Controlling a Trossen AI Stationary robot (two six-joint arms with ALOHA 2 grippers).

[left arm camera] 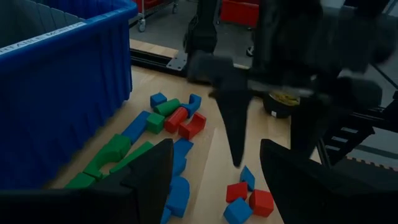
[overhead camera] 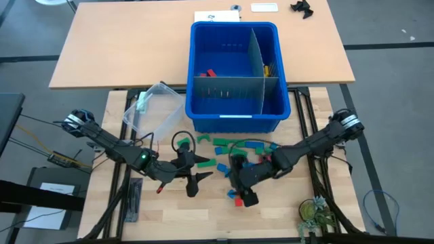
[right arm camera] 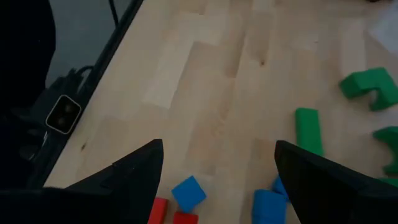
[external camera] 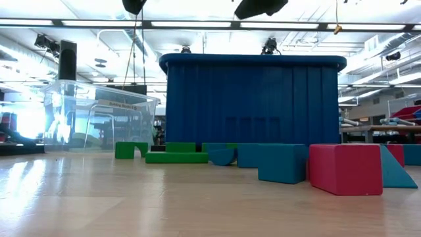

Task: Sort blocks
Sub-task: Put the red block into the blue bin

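Red, blue and green blocks (overhead camera: 230,152) lie loose on the wooden table in front of the blue bin (overhead camera: 203,41). A small red and blue cluster (left arm camera: 249,198) lies nearer the front edge. My left gripper (overhead camera: 196,174) hovers open left of the blocks, pointing toward them, with nothing between its fingers. My right gripper (overhead camera: 241,192) hangs open above the small cluster, slanting down, and holds nothing. In the right wrist view a blue block (right arm camera: 188,193) and a red one (right arm camera: 158,209) lie between its fingers (right arm camera: 137,171), below them.
The divided blue bin holds a few blocks: red (overhead camera: 211,71) and yellow (overhead camera: 266,68). A clear plastic tub (overhead camera: 152,105) stands tilted left of the bin. A small plant (overhead camera: 315,215) sits at the table's front right corner. Bare wood lies toward the front edge.
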